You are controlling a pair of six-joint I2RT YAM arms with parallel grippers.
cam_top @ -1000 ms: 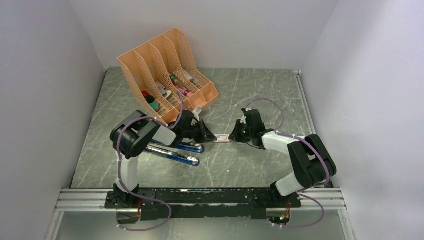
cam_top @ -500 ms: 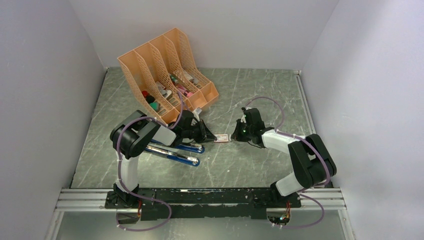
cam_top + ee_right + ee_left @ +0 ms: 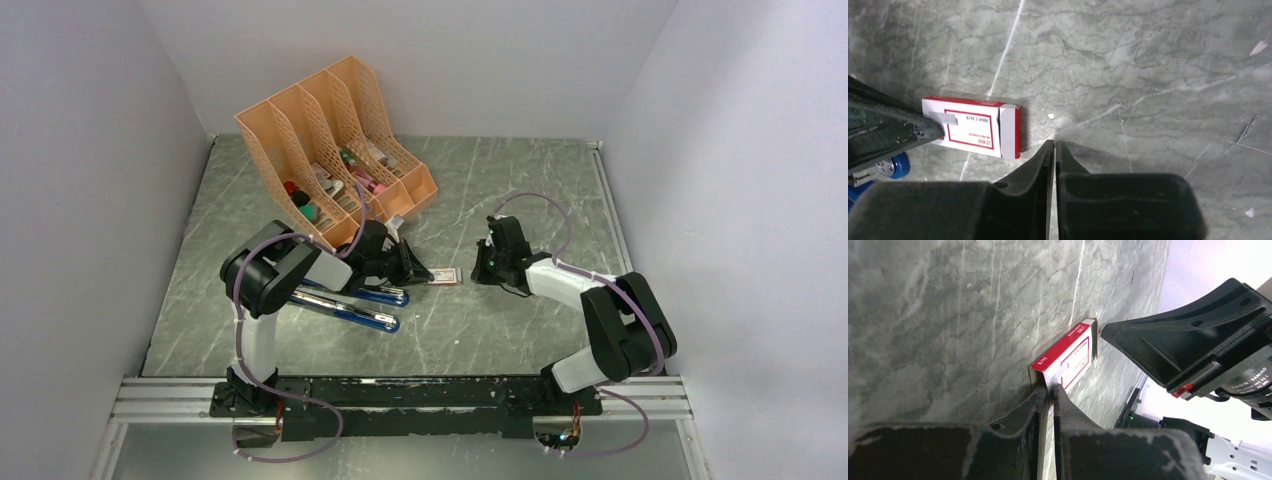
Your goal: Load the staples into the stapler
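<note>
A small white-and-red staple box (image 3: 445, 276) lies flat on the table between my two grippers. My left gripper (image 3: 422, 272) is shut on a thin flap at the box's (image 3: 1068, 357) near end, its fingertips (image 3: 1040, 395) pinching that edge. My right gripper (image 3: 1054, 145) is shut with nothing in it, a short way right of the box's (image 3: 973, 127) closed red end and apart from it. The staples themselves are hidden. The blue-and-chrome stapler (image 3: 365, 305) lies opened out on the table under my left arm.
An orange desk organiser (image 3: 335, 145) with pens and small items stands at the back left, close behind my left gripper. Grey walls enclose the table on three sides. My right gripper's black body (image 3: 1188, 340) fills the right of the left wrist view.
My right gripper has drawn back to the right, away from the box's end, and has closed on nothing. The left gripper and the box have stayed where they were.
</note>
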